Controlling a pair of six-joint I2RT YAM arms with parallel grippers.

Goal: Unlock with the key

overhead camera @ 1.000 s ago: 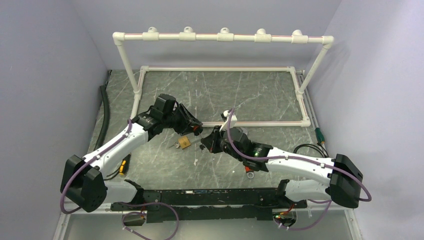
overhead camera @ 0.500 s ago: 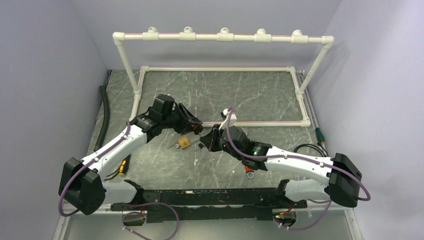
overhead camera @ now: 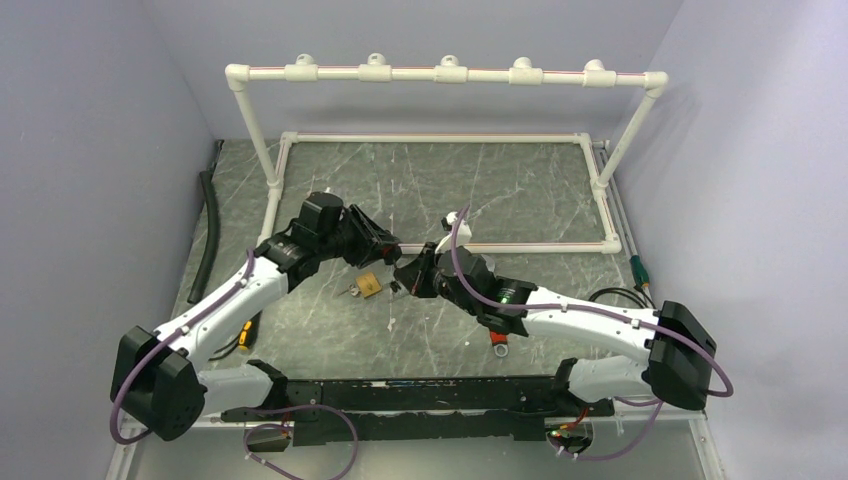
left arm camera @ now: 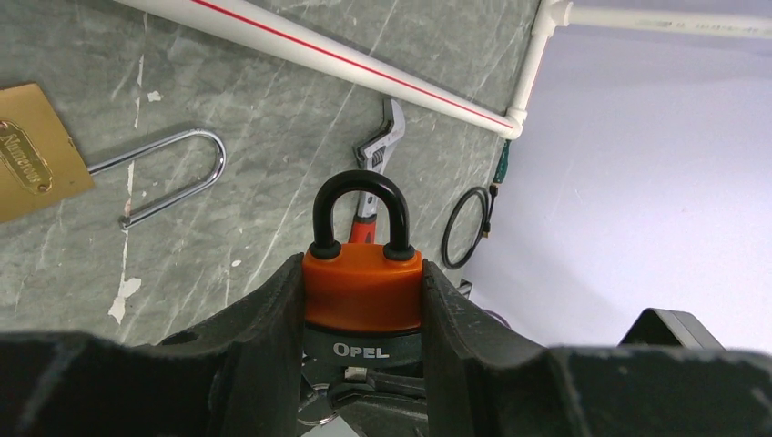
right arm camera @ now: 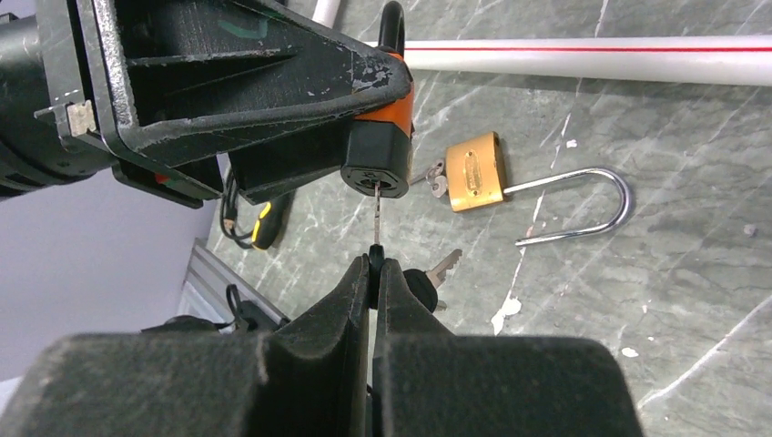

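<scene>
Left gripper (overhead camera: 390, 252): fingers (left arm camera: 273, 309) are clamped on the two sides of the orange padlock (left arm camera: 362, 291), held clear above the middle of the surface (overhead camera: 520, 190). The black shackle has both legs seated in the body. The lock's dark base, marked OPEL, faces the right arm.

Brass padlock (right arm camera: 475, 171): lies flat on the surface just below the left fingers, toward the near edge. Its shackle is swung open, and small keys sit at its base.

Key (right arm camera: 376, 218): the thin blade runs straight from the right fingers to the keyway in the orange padlock's base. The tip meets the keyway; depth of entry cannot be told. A second key (right arm camera: 443, 267) hangs beside the fingertips.

Right gripper (right arm camera: 375, 266): fingers (right arm camera: 341, 300) are pressed together on the key's head, with no visible gap.

Red-handled wrench (overhead camera: 498, 345): lies on the surface nearer the near edge, partly under the right arm.
</scene>
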